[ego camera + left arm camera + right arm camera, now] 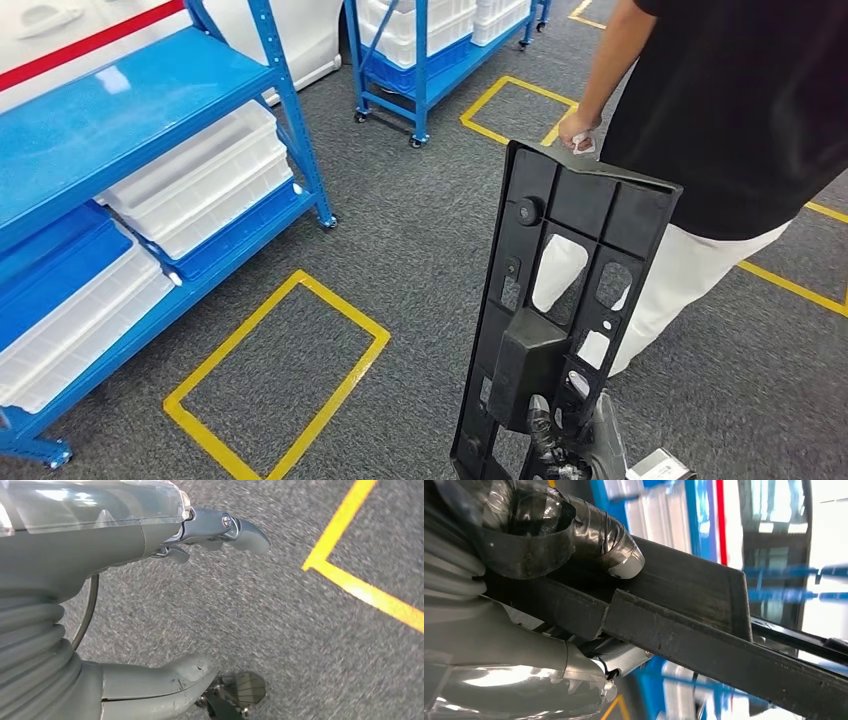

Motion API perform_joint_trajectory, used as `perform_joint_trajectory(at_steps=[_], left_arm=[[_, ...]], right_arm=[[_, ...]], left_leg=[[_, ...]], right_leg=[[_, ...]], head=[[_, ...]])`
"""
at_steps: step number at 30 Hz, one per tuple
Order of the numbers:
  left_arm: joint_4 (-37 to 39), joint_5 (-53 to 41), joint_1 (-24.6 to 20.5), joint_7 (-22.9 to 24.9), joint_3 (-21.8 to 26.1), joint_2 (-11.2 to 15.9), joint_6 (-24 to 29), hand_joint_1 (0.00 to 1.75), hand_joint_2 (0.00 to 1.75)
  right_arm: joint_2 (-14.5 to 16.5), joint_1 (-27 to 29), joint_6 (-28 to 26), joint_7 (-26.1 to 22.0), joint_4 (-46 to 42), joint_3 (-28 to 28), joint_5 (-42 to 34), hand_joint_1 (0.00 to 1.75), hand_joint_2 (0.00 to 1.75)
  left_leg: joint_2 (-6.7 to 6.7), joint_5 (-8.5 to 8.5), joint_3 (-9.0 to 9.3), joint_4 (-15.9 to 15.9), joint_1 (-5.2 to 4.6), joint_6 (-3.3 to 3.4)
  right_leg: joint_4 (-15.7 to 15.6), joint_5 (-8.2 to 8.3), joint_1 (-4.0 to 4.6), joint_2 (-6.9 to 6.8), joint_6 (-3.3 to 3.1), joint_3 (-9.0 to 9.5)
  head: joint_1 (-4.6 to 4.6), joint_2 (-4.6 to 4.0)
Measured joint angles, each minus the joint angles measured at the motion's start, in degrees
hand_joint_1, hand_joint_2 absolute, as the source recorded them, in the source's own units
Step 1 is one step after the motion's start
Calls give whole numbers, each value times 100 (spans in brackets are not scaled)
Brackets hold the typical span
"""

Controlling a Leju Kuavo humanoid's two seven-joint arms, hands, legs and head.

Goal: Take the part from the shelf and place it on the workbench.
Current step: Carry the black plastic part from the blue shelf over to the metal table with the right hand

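The right hand holds the part, a long black plastic panel with several cut-out windows and a raised block near its lower end. The hand grips it at the lower end, and the panel stands almost upright, leaning a little, above the grey carpet floor. In the right wrist view the dark taped thumb presses on one face of the panel while the grey fingers lie on the other face, so the grasp is closed around the edge.

The left hand hangs over the carpet with nothing in it; its fingers are apart (the thumb well away from the others).

The blue shelf stands at the left with white trays on its lower levels. A yellow taped rectangle lies on the floor between the shelf and the part. A person in a black shirt stands just behind the panel.
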Motion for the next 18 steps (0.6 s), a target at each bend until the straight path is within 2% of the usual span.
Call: perform_joint_trajectory(at_steps=[1, 2, 3, 4, 5, 6, 8, 9, 10, 11, 13, 14, 15, 16, 17, 18], left_arm=[[0, -5, -3, 0, 15, -4, -9, 0, 175], [-2, -12, -12, 0, 32, -11, -20, 0, 175], [-5, -25, -21, 0, 50, -19, -33, 0, 175], [-17, -41, -26, 0, 67, -24, -49, 0, 175], [-34, -55, -31, -3, 84, -29, -64, 0, 175], [-51, -72, -42, -4, 101, -35, -84, 0, 175], [-83, -110, -68, -9, 131, -60, -119, 0, 175], [-93, -133, -80, -9, 148, -75, -137, 0, 175], [-101, -152, -84, -12, 166, -90, -150, 0, 175], [-105, -163, -83, -15, 188, -101, -161, 0, 175], [-107, -187, -71, -17, 229, -112, -179, 0, 175], [-107, -205, -63, -16, 248, -114, -183, 0, 175], [-107, -226, -59, -16, 264, -116, -187, 0, 175], [-107, -252, -59, -15, 283, -120, -189, 0, 175], [-107, -278, -63, -14, 303, -125, -190, 0, 175], [-107, -302, -69, -13, 325, -130, -191, 0, 175]], right_arm=[[0, 3, -2, 2, 6, -3, 3, 175, 175], [0, 3, -2, 3, 10, -5, 7, 175, 175], [0, 0, -3, 3, 12, -7, 13, 175, 175], [0, -3, -4, 4, 13, -9, 23, 175, 175], [0, -5, -4, 6, 13, -9, 34, 175, 175], [0, -7, -5, 7, 13, -10, 46, 175, 175], [0, -5, -9, 8, 13, -16, 66, 175, 175], [0, -4, -11, 8, 13, -19, 76, 175, 175], [0, -4, -13, 8, 13, -21, 85, 175, 175], [1, -7, -13, 8, 13, -21, 92, 175, 175], [2, -17, -13, 8, 13, -21, 94, 175, 175], [2, -21, -13, 9, 13, -21, 87, 175, 175], [2, -23, -12, 10, 13, -21, 75, 175, 175], [2, -23, -10, 13, 13, -21, 59, 175, 175], [2, -24, -7, 15, 13, -21, 42, 175, 175], [2, -25, -3, 17, 13, -21, 25, 175, 175]], left_leg=[[87, -8, -29, 31, 9, -15], [164, -23, -54, 68, 23, -40], [233, -46, -74, 117, 37, -78], [293, -76, -93, 171, 38, -127], [341, -102, -103, 217, 35, -176], [383, -118, -102, 250, 31, -221], [456, -111, -82, 258, 41, -294], [448, -126, -79, 271, 60, -328], [360, -208, -111, 346, 79, -356], [225, -360, -189, 525, 93, -373], [-75, -787, -475, 1201, 104, -379], [-142, -941, -629, 1566, 101, -369], [-176, -991, -727, 1799, 94, -348], [-196, -931, -738, 1837, 82, -317], [-228, -761, -636, 1632, 63, -271], [-305, -539, -454, 1261, 35, -216]], right_leg=[[-42, 65, -39, -29, 36, 55], [-294, 208, -76, -79, 71, 224], [-679, 334, -103, -170, 103, 454], [-1016, 430, -107, -271, 107, 650], [-1244, 476, -98, -337, 81, 779], [-1343, 475, -79, -367, 35, 819], [-1331, 501, -41, -279, -82, 774], [-1345, 525, -38, -229, -132, 755], [-1362, 556, -37, -177, -184, 736], [-1377, 589, -40, -123, -233, 714], [-1382, 639, -19, -6, -299, 658], [-1378, 658, 3, 63, -317, 631], [-1373, 673, 27, 138, -327, 611], [-1367, 686, 50, 213, -331, 598], [-1362, 696, 69, 292, -332, 595], [-1358, 704, 81, 367, -330, 598]], head=[[1, 0], [1, 0], [1, 0], [1, 0], [-1, 0], [-2, 0], [-4, 0], [-3, 0], [-3, 0], [-3, 0], [-4, 0], [-4, 0], [-4, 0], [-4, 0], [-4, 0], [-4, 0]])
